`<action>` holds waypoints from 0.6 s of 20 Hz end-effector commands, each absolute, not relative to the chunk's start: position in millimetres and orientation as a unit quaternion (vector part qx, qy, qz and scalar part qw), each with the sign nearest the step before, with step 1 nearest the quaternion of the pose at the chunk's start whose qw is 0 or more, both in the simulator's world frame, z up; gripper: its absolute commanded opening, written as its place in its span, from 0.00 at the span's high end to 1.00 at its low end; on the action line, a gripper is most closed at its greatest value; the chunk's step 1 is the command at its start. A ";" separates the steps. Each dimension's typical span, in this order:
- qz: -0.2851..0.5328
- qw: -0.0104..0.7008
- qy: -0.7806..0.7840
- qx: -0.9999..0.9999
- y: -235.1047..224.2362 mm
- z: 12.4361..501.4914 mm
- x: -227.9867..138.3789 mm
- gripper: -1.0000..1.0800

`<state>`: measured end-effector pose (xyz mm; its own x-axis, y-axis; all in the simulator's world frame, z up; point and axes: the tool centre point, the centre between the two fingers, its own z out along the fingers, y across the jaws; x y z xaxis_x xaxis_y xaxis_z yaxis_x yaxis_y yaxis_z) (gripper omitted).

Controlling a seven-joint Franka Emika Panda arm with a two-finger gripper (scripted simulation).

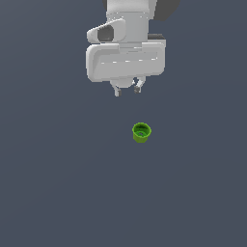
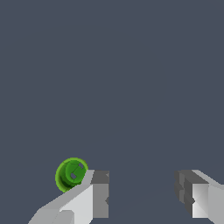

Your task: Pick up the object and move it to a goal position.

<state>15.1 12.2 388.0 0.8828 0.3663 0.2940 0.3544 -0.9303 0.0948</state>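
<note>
The green cup [image 1: 141, 132] stands upright on the plain dark grey counter [image 1: 53, 193], hollow mouth up, and it is the landmark for everything here. The white tool [image 1: 127, 90] hangs apart from the cup, off toward the upper left of it in the exterior view, with its fingers [image 2: 99, 194] spread wide and nothing between them. In the wrist view the cup sits just outside one finger, not in the gap, so the step in hand looks like the approach before the grasp. To do it well, I judge the tool should first slide sideways until the cup is centred between the spread fingers, and only then descend; dropping now would likely bring a fingertip onto the thin rim and tip or knock the cup away. The fingers should close across the cup's round wall low enough to grip the body, not just the rim. The counter around the cup is flat, uniform and featureless, so nothing crowds the approach. No goal marker shows in either view.
</note>
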 end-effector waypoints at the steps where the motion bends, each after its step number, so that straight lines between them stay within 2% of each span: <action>1: 0.172 0.015 0.204 0.964 11.4 410.6 13.0 0.38; 12: 0.236 -0.022 0.279 0.931 -2.0 484.7 0.9 0.38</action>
<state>2.7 0.6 476.8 0.7525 0.4952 0.4342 0.5097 -0.8554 0.0922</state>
